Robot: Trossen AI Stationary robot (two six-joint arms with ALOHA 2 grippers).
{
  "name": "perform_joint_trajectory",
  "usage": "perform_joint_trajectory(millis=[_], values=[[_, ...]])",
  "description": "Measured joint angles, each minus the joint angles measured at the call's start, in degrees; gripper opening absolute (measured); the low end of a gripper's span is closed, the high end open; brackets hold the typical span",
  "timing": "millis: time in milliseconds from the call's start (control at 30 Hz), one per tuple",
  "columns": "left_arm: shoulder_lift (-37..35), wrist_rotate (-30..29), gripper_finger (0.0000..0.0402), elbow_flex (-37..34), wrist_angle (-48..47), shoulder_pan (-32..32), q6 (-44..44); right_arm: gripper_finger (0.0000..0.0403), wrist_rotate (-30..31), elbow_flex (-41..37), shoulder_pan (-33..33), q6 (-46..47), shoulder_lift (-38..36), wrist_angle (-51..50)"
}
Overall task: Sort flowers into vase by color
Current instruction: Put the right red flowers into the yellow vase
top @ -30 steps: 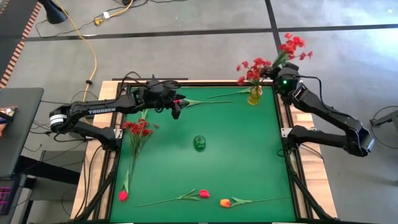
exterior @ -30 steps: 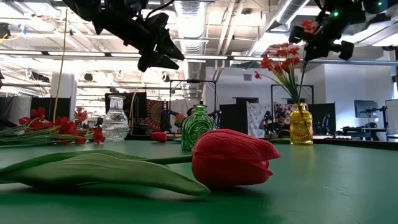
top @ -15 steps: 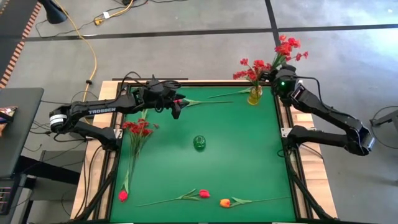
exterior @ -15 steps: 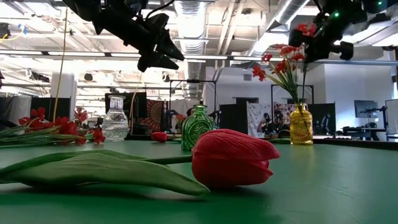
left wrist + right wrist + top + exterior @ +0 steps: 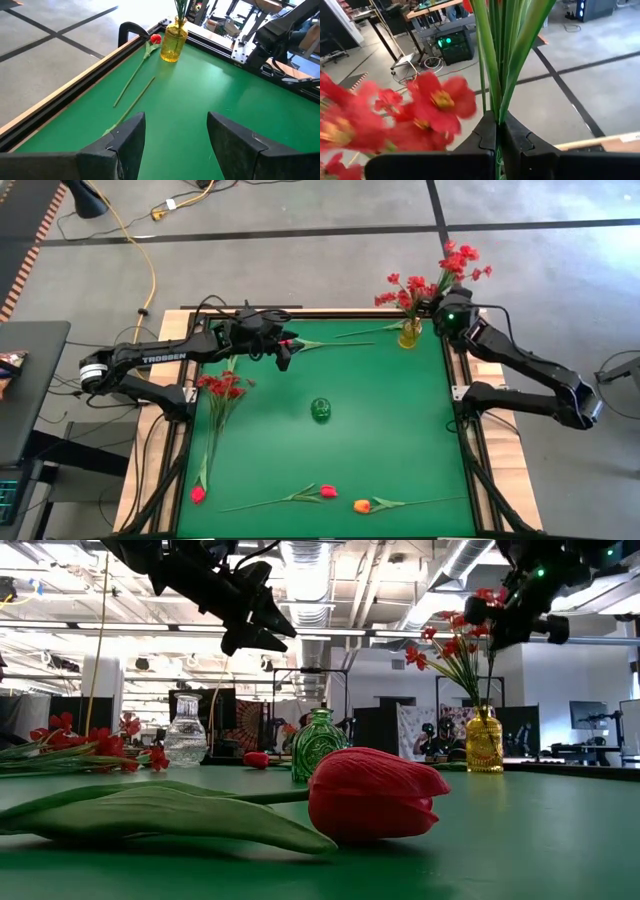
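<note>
Green felt covers the table [image 5: 380, 430], and at its far right corner, about one o'clock in the overhead view, a yellow vase [image 5: 409, 333] holds a spray of red blossoms [image 5: 405, 291]. Above it the right gripper [image 5: 447, 308] carries a second red spray [image 5: 459, 259]; only the right wrist view shows the grip plainly, the fingers [image 5: 485, 135] pressed together on a bunch of green stems [image 5: 495, 55] with red blooms alongside. From table height the held stems run down toward the yellow vase's mouth, though whether they enter it cannot be told. Out from there, a green vase [image 5: 320, 410] stands near the table's centre, with no flower seen in it. A clear glass vase [image 5: 185, 736] appears only in the low view. The left gripper [image 5: 283, 352] hangs over the far edge near eleven o'clock; its wrist view shows the fingers [image 5: 125, 140] spread apart and holding nothing, with a red tulip [image 5: 155, 39] and a bare stem lying beyond them. Another loose red spray [image 5: 220, 387] lies at nine o'clock, a tulip [image 5: 198, 494] at seven, and a pink tulip [image 5: 328, 492] beside an orange tulip [image 5: 362, 506] at six.
</note>
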Motion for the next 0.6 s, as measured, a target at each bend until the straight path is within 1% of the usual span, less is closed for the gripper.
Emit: perform_joint_trajectory(millis=[100,267,600], values=[[0.0,0.0,0.0200,0.0,0.0,0.0,0.0,0.0033,0.0,-1.9,0.0,1.9,0.0,0.5],[0.0,0.0,0.0200,0.0,0.0,0.0,0.0,0.0033,0.1,-3.4,0.0,2.1,0.0,2.9],[0.0,-0.3,0.0200,0.0,0.0,0.0,0.9,0.0039,-0.5,-5.5,0.0,3.3,0.1,3.1]])
